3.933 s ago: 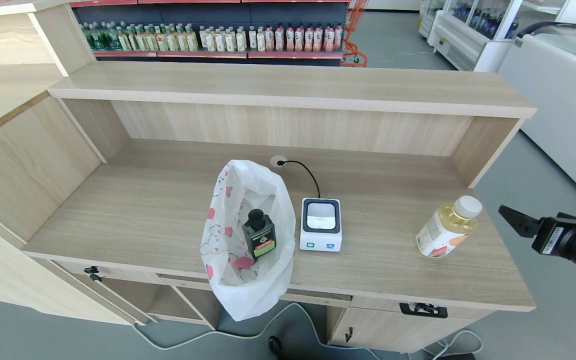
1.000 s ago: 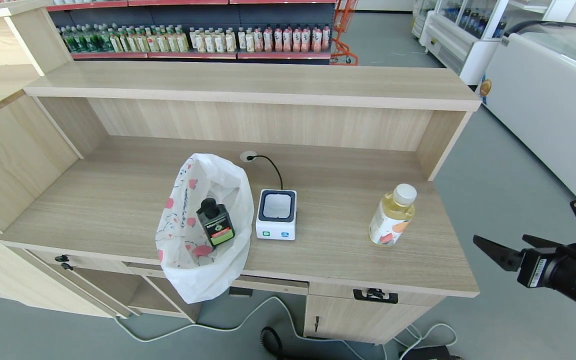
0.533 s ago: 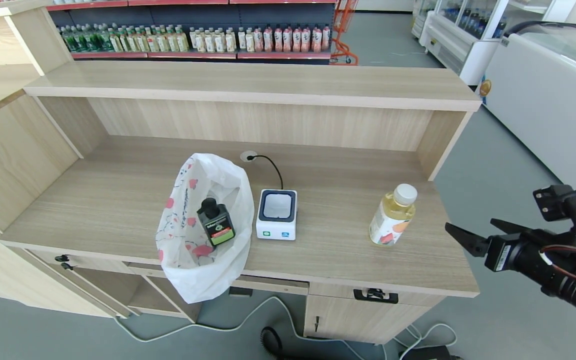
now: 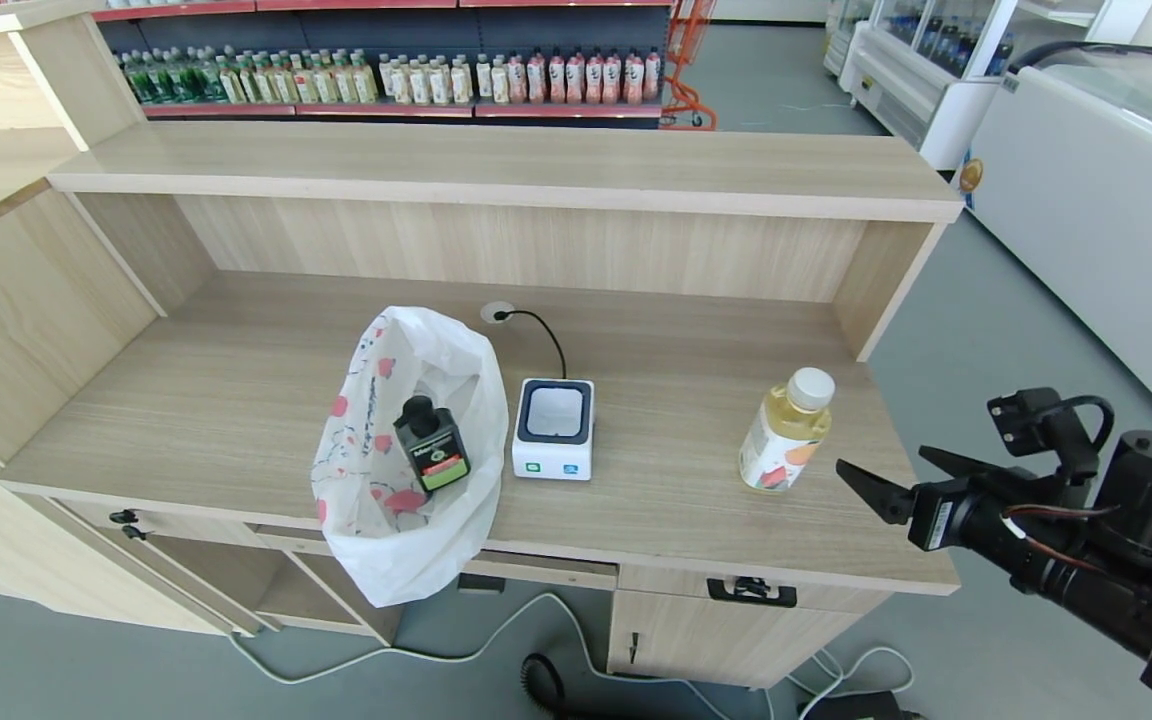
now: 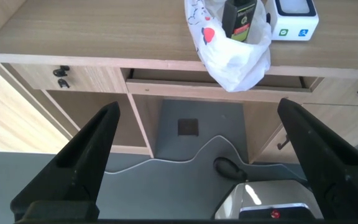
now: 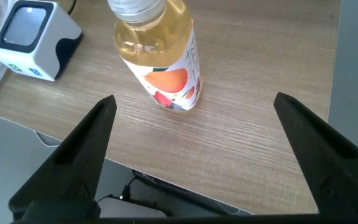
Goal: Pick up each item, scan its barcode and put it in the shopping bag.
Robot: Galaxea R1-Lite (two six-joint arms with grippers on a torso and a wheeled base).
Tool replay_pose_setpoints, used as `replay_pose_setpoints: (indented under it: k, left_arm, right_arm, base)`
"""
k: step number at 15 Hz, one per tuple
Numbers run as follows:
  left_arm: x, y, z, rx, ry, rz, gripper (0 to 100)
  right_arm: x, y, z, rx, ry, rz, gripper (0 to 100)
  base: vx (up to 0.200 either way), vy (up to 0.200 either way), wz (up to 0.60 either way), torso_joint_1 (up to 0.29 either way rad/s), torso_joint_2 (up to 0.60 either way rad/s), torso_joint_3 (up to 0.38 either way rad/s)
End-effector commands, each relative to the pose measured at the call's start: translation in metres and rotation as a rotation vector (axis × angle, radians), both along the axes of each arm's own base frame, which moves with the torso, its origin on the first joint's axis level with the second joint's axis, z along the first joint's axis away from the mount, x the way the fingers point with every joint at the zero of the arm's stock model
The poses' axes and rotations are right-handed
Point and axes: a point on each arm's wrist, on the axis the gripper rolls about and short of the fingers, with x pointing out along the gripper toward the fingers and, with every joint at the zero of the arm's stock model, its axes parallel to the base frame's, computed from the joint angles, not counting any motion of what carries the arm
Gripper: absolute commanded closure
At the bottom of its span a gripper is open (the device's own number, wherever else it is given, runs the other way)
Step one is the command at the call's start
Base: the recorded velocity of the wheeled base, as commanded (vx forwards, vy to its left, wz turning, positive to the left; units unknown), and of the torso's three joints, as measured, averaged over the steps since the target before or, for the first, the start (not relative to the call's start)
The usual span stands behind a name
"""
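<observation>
Drink bottle [image 4: 786, 430] stands upright on the counter [image 4: 656, 500], near its right end, well apart from the scanner [image 4: 554, 428]. My right gripper [image 4: 880, 457] hangs just beside it, jaws spread wide, touching nothing. Left gripper [image 5: 197, 107] likewise spread and empty, low before the counter front. Dark bottle [image 4: 431, 445] sits in the shopping bag [image 4: 416, 540], just beside the scanner.

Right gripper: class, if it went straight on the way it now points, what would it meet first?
Probably the upright bottle on the counter, centred ahead of the open right gripper; depth is unclear.
</observation>
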Motion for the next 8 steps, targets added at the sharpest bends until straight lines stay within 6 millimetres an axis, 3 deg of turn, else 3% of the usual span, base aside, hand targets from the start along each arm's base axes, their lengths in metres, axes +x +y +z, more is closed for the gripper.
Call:
replay_pose_setpoints:
  k: [1, 8]
  left_arm:
    - [0.0, 0.0, 0.0, 0.0, 0.0, 0.0, 0]
    - [0.0, 0.0, 0.0, 0.0, 0.0, 0.0, 0]
  right_arm:
    - [0.001, 0.007, -0.005, -0.003, 0.012, 0.024, 0]
    - [0.03, 0.022, -0.027, -0.045, -0.04, -0.037, 0]
  base:
    - [0.0, 0.0, 0.0, 0.0, 0.0, 0.0]
    - [0.0, 0.0, 0.0, 0.0, 0.0, 0.0]
